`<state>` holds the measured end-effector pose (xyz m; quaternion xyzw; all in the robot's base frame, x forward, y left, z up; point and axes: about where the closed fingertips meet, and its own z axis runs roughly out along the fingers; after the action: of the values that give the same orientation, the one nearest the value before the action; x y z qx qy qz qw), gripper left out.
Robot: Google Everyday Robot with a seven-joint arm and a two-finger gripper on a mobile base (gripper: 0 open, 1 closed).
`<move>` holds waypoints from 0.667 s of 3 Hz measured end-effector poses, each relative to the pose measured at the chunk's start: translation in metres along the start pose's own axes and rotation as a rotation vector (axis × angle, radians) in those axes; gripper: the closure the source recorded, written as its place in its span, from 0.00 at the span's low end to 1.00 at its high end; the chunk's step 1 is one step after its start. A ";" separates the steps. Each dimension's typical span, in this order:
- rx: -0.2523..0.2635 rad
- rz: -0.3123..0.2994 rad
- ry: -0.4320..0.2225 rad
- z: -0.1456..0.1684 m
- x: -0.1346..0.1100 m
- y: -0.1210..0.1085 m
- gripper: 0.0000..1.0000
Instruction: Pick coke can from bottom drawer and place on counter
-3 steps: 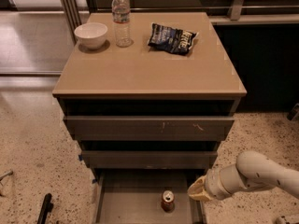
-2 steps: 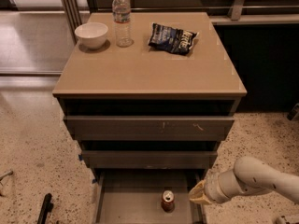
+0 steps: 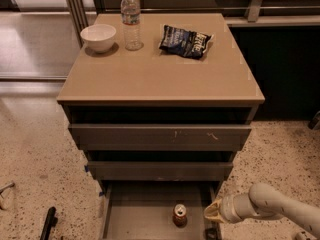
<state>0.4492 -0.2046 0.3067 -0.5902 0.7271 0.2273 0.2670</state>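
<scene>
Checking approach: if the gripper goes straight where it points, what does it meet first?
Likely the can in the bottom drawer; the gripper points at it from the drawer's right edge. Height unclear.

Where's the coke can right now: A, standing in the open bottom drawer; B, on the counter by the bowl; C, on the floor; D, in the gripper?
A: the coke can stands upright in the open bottom drawer, with the gripper apart from it by the drawer's right wall.
</scene>
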 end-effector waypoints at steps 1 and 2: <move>-0.013 0.019 -0.073 0.042 0.031 -0.010 1.00; 0.004 0.033 -0.078 0.050 0.041 -0.018 1.00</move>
<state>0.4661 -0.2066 0.2418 -0.5685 0.7261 0.2531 0.2924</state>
